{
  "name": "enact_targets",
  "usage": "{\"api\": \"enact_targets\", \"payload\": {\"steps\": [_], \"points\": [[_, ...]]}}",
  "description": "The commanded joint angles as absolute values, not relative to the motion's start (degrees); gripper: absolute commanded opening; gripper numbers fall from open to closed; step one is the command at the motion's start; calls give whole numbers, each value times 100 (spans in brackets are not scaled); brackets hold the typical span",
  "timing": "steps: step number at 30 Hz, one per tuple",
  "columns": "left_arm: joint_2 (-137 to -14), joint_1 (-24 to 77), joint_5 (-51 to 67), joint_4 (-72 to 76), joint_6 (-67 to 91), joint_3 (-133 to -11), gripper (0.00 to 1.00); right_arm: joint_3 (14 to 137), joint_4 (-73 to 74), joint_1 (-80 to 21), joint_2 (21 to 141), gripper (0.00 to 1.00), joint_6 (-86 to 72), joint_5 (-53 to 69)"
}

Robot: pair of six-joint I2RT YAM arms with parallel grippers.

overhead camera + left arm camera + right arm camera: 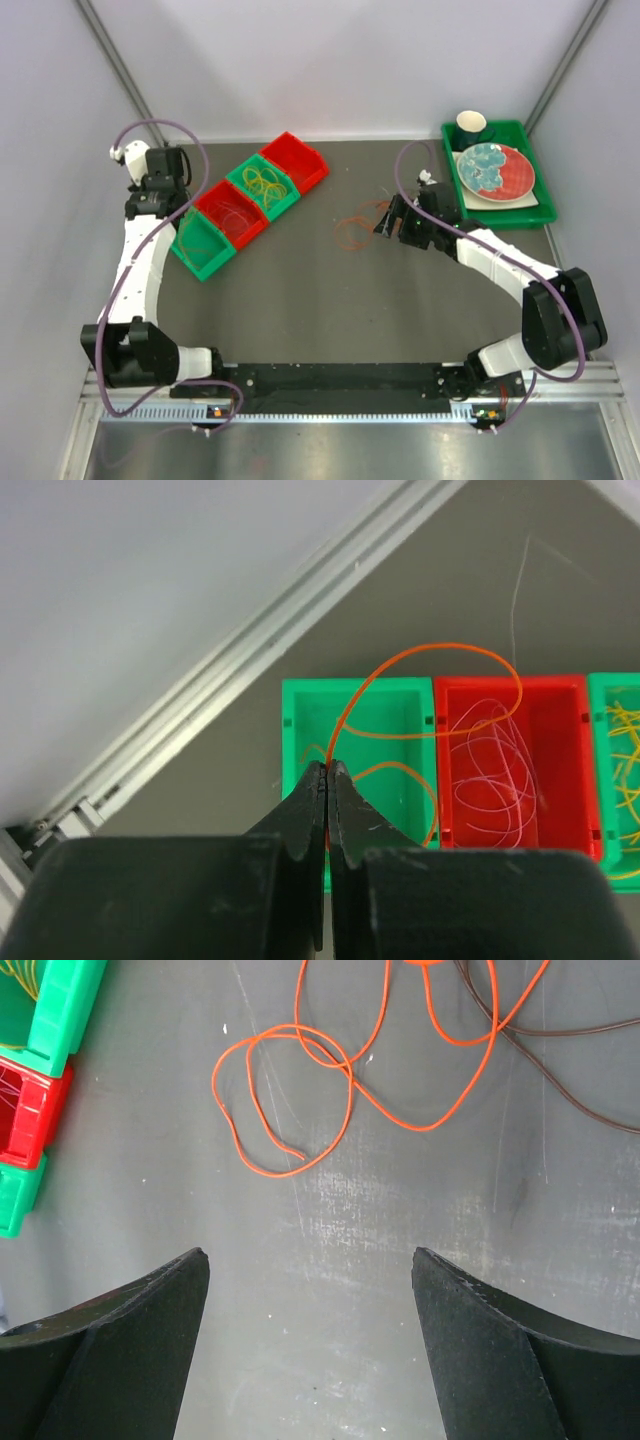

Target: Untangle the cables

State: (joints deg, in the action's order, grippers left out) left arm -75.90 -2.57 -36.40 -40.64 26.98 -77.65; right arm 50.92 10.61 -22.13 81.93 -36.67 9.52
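From above, an orange-and-brown tangle (358,228) lies mid-counter (330,310) just beside my right jaws, while my left jaws hang over the bins (262,185) toward the far-left corner. On my left wrist, the jaws are clenched on a thin orange cable (440,648) arching away over the green bin (300,695). I judge it light, limp and springy, best pinched near an end. On my right wrist, the jaws stand released above bare counter. A looped orange cord (345,1070) sprawls ahead, its free end pointing back at me, and a brown cord (560,1035) runs off rightward.

The dark brown cable (590,1031) runs off the right edge — its ends unseen.
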Motion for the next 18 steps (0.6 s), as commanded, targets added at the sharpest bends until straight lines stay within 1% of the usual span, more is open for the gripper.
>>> {"api": "enact_targets", "payload": {"steps": [1, 3, 7, 12, 16, 17, 18], "points": [[-7295, -413, -3420, -3254, 3199, -6857, 0, 5019, 756, -2276, 8147, 81, -3700, 940], [-7312, -474, -3384, -3138, 3392, -6436, 0, 5001, 738, -2276, 8182, 81, -3700, 958], [-7750, -510, -3130, -2883, 3630, -6048, 0, 5027, 712, -2285, 8253, 81, -3691, 976], [-8252, -510, -3112, -2506, 3981, -5643, 0, 4975, 694, -2285, 8174, 81, -3718, 958], [-8901, -510, -2901, -2487, 4060, -5783, 0, 5010, 764, -2285, 8174, 81, -3700, 871], [-8982, -510, -2909, -2592, 4087, -5853, 5, 5053, 799, -2285, 8174, 81, -3657, 748], [-9043, -501, -2961, -2741, 4113, -6010, 15, 5080, 913, -2285, 8174, 81, -3639, 660]]}}
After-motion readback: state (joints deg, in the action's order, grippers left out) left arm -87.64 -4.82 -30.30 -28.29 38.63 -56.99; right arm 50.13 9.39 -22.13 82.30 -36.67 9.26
